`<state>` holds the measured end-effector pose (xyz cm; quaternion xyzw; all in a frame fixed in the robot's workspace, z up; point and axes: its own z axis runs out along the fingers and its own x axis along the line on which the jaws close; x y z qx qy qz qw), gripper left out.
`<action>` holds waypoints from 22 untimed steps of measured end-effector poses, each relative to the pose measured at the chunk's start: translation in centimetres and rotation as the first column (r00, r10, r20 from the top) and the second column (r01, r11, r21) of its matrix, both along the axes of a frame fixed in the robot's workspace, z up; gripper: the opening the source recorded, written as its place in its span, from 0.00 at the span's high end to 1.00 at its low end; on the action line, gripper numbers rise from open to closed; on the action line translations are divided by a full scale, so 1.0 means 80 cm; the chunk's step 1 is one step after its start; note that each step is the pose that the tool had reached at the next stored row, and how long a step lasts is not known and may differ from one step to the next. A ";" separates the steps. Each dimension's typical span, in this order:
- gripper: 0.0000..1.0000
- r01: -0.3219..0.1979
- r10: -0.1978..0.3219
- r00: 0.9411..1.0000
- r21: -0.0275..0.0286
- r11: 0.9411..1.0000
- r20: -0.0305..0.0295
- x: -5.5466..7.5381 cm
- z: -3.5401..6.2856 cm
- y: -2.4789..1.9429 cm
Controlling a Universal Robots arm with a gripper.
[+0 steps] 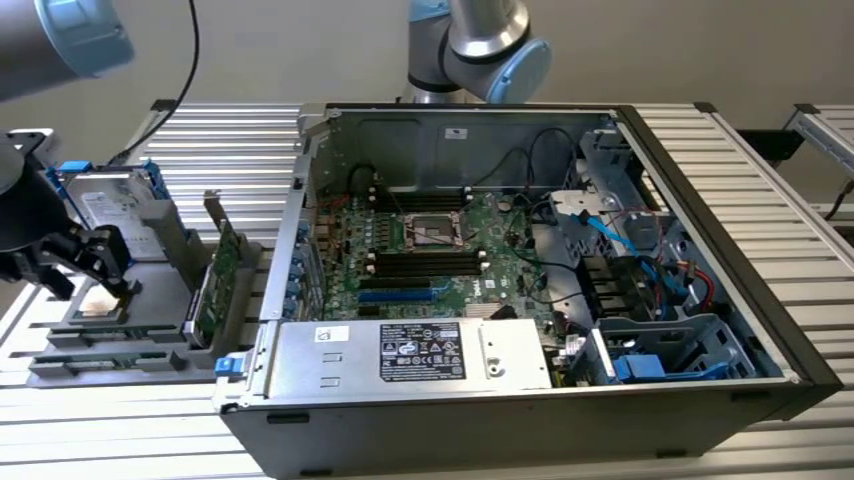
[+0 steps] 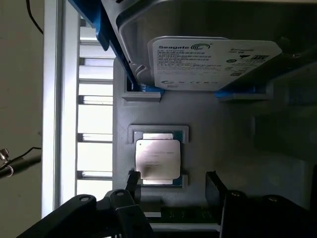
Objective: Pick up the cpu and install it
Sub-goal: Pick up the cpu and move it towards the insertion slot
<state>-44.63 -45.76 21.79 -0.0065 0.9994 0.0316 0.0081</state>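
One black two-finger gripper (image 2: 173, 179) in play, its fingers (image 2: 132, 179) spread wide with nothing clamped between them.

- The gripper hangs low over the grey plastic parts tray (image 1: 158, 300) at the exterior view's left, beside the open case.
- The cpu (image 2: 158, 158), a small flat square chip with a plain silver-grey metal lid, lies flat in its square recess in that tray. It is not lifted.
- In the wrist view the two fingertips sit on either side of the chip's near edge. One tip is just beside a chip corner; I can't tell whether they touch.
- In the exterior view the same chip (image 1: 98, 303) shows as a pale square right under the gripper (image 1: 88, 272).
- The silver labelled hard drive in a blue bracket (image 2: 213, 62) stands in the tray slot just beyond the chip. A green expansion card (image 1: 220, 268) stands on edge in the tray's slot nearest the case.
- The black open tower case (image 1: 727, 260) lies on its side on the slatted aluminium table (image 1: 227, 130), with the green motherboard (image 1: 400, 265) exposed.
- The square metal-framed socket (image 1: 434, 231) sits mid-board, well apart from the chip.
- The silver power supply box with a black sticker (image 1: 420, 352) sits along the case's near wall.
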 end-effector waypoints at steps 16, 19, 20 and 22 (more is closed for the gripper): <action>0.36 0.001 0.002 0.998 0.050 0.999 -0.062 0.000 -0.012 0.0000; 0.36 0.000 0.003 0.998 0.050 0.999 -0.062 0.000 -0.019 0.0000; 0.36 0.000 0.004 0.998 0.050 0.999 -0.062 0.000 -0.021 0.0000; 0.36 -0.001 0.004 0.998 0.050 0.999 -0.062 0.000 -0.026 0.0000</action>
